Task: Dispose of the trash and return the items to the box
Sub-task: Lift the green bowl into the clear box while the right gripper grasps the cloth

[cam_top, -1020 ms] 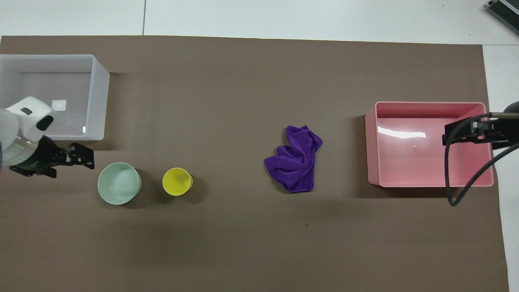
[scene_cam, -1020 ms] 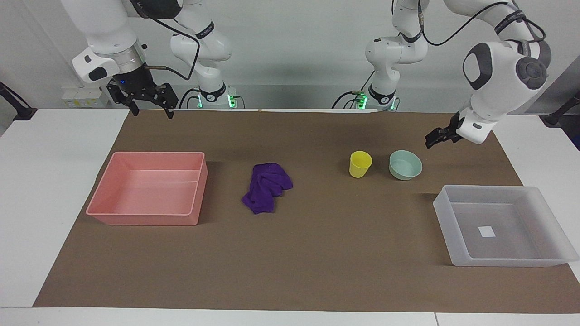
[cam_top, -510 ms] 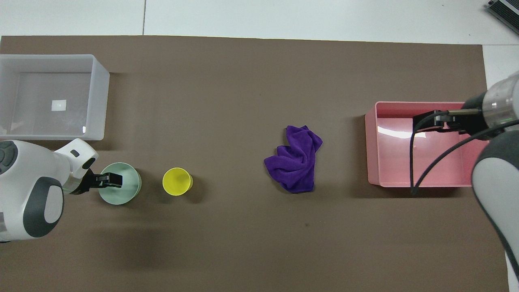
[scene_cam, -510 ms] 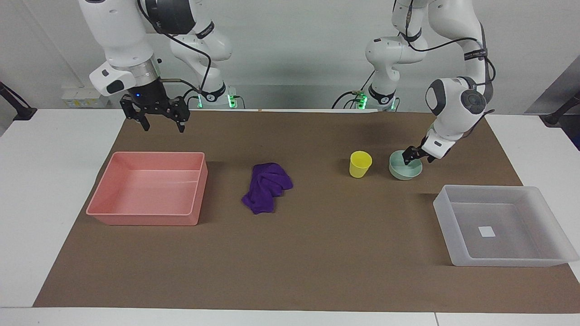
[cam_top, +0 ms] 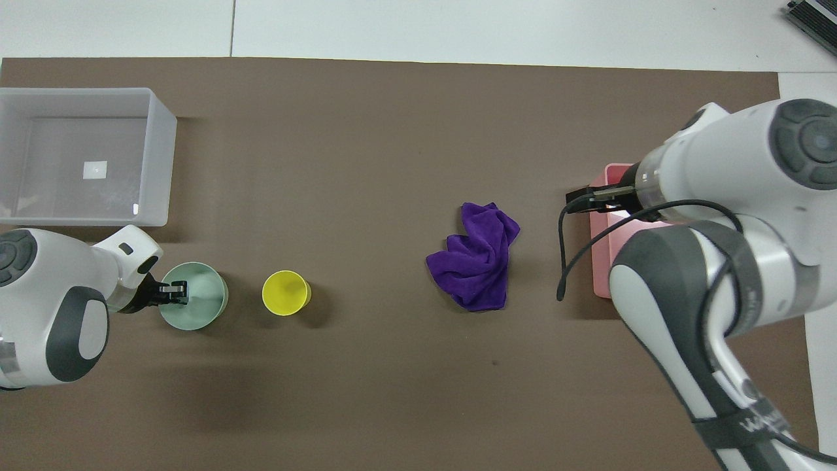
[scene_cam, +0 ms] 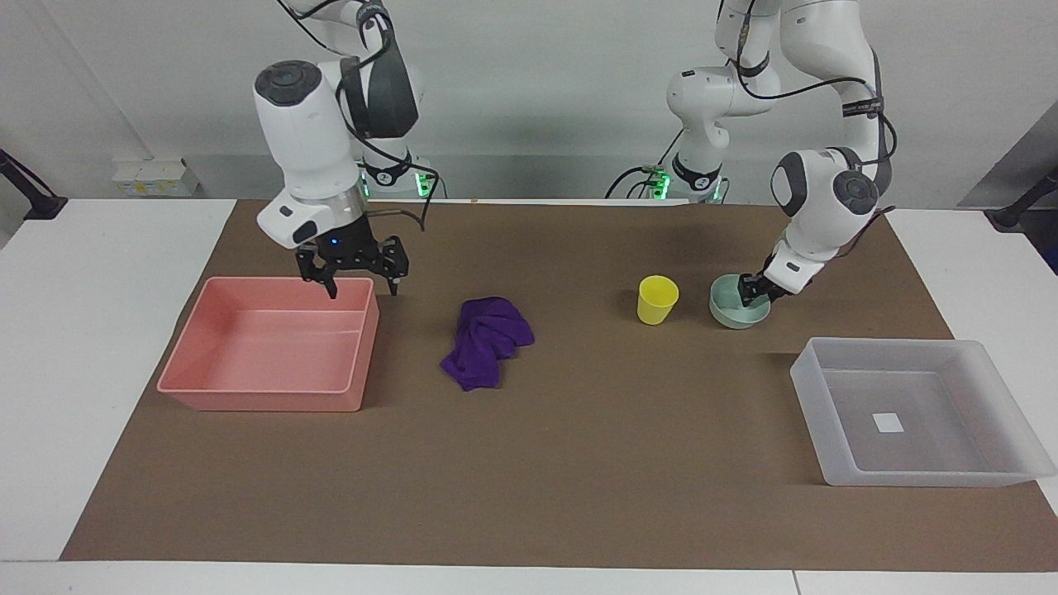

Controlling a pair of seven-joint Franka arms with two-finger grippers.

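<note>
While the left gripper [scene_cam: 754,292] sits at the rim of the shallow mint-green round bowl [scene_cam: 738,302], its grip state cannot be determined; pinch the thin wall squarely and lift vertically, clear of the small yellow plastic cup [scene_cam: 657,299] beside it. The right gripper [scene_cam: 361,278], fingers spread, hangs over the pink bin [scene_cam: 269,345] corner near the soft crumpled purple cloth [scene_cam: 487,340]. The translucent low-walled tray [scene_cam: 913,411] stands at the left arm's end.

Bright, even overhead light; soft shadows, sharp focus throughout.
</note>
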